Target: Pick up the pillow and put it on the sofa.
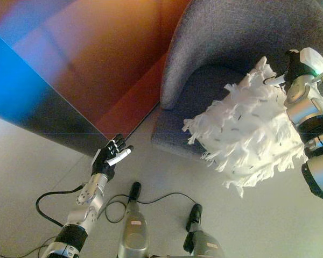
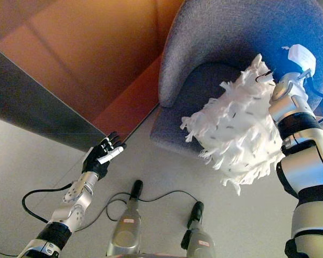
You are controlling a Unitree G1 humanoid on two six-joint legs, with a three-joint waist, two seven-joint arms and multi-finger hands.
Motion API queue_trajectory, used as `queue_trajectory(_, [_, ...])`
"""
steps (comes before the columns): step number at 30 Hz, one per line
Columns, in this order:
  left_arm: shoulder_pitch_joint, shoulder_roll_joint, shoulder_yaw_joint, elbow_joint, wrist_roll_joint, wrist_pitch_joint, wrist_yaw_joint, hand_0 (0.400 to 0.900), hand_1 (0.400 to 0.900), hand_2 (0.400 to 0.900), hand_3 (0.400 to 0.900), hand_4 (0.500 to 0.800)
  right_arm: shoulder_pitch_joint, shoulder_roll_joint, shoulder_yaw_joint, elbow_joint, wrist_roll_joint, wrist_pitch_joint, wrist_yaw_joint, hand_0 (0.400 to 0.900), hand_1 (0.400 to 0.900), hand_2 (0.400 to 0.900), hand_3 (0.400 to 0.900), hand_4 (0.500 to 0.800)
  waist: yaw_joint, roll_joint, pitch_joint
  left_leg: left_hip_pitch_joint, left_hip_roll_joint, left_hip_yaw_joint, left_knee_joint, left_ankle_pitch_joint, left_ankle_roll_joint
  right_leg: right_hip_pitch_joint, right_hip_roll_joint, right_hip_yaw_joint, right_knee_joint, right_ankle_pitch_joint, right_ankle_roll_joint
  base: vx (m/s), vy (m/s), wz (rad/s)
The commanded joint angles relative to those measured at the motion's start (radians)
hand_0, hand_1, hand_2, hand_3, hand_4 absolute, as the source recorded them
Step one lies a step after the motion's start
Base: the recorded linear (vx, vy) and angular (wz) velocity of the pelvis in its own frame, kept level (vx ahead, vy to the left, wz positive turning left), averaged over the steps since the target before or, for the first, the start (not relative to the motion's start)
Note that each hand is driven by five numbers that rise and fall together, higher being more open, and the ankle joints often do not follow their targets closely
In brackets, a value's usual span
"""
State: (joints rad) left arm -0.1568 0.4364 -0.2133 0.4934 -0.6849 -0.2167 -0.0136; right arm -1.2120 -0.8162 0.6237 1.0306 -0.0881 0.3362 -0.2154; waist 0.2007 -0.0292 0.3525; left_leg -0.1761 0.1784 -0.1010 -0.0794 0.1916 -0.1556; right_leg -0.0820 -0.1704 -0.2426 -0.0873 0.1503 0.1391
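Over sofa [image 1: 231,48] seat, pillow [image 1: 247,134] at my right hand [image 1: 295,64], any grip hidden, can't tell if held or let go; left hand [image 1: 110,156] spread, idle.

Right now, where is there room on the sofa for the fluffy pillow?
The sofa seat is bare to the left of the pillow, up to the curved back. The right side is crowded by the pillow and the right hand. The left hand is open, away over the floor.

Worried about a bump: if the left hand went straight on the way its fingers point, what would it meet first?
Probably the orange-brown cabinet: the left hand points up and right toward its near corner, though depth is unclear.
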Motion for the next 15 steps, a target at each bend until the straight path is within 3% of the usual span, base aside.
queue_trajectory(1, [-0.045,0.053,-0.066,-0.107,-0.038,-0.096,-0.031,0.9,0.9,0.9,0.9,0.8,-0.156,-0.129,0.079,0.025,-0.058,-0.025,-0.072,0.9,0.9,0.9,0.9,0.8,0.02,-0.041,-0.094,0.037,-0.01,0.031,-0.008,-0.097,0.028,-0.013,-0.07,0.038,0.013,0.011,0.059,0.0,0.0,0.0])
queue_trajectory(10, [-0.021,0.055,-0.057,-0.119,-0.036,-0.08,-0.045,0.9,0.9,0.9,0.9,0.8,-0.123,-0.149,0.054,0.016,-0.05,-0.041,-0.064,0.9,0.9,0.9,0.9,0.8,0.017,-0.05,-0.112,0.061,-0.007,0.037,-0.008,-0.102,0.026,0.008,-0.072,0.037,0.011,0.009,0.061,0.0,0.0,0.0])
queue_trajectory(15, [-0.004,0.041,-0.04,-0.113,-0.03,-0.063,-0.049,0.9,0.9,0.9,0.9,0.8,-0.056,-0.155,0.007,-0.005,-0.024,-0.039,0.016,0.9,0.9,0.9,0.9,0.8,0.011,-0.055,-0.137,0.081,-0.004,0.042,-0.008,-0.106,0.024,0.027,-0.077,0.037,0.009,0.007,0.064,0.04,0.023,-0.02])
